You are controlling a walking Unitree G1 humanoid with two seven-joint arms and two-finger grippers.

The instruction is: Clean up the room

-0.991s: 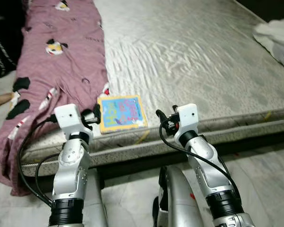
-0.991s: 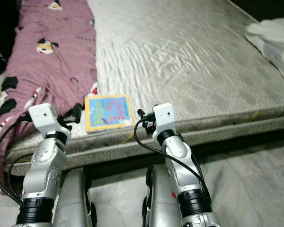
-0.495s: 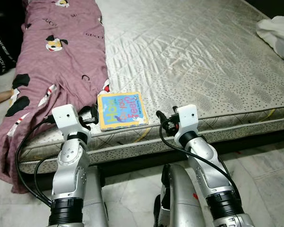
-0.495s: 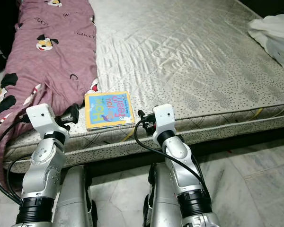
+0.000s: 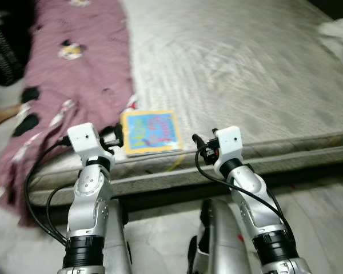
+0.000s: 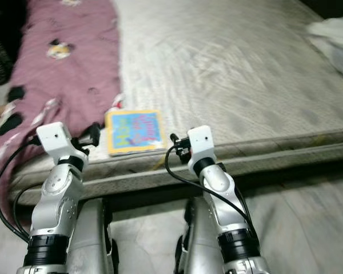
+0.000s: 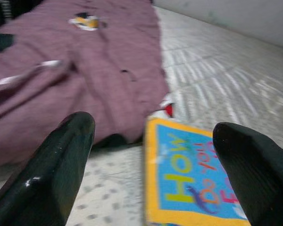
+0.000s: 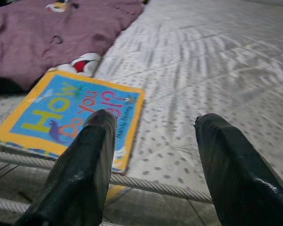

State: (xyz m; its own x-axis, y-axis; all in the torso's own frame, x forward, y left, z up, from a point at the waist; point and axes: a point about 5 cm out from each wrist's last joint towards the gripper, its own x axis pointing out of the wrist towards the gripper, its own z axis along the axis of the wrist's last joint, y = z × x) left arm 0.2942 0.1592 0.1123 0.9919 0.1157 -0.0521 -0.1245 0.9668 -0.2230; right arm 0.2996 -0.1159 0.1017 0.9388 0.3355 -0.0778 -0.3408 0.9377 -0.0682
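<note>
A children's board book (image 5: 150,132) with a yellow border and blue cover lies flat near the front edge of the mattress (image 5: 246,68). A purple patterned blanket (image 5: 80,68) is spread along the bed's left side and hangs over its edge, touching the book's far left corner. My left gripper (image 7: 153,129) is open, held just before the bed edge, with the book (image 7: 193,183) ahead and slightly to its right. My right gripper (image 8: 156,120) is open too, just right of the book (image 8: 70,117) at the mattress edge. Neither holds anything.
A white cloth (image 5: 338,34) lies at the bed's far right. A dark object (image 5: 3,51) and what looks like a person's foot (image 5: 1,117) are left of the bed. Pale tiled floor (image 5: 326,211) runs below the bed frame.
The whole picture has shifted a little and turned blurry, so the camera is moving. Both arms hold the same pose and the book stays put.
</note>
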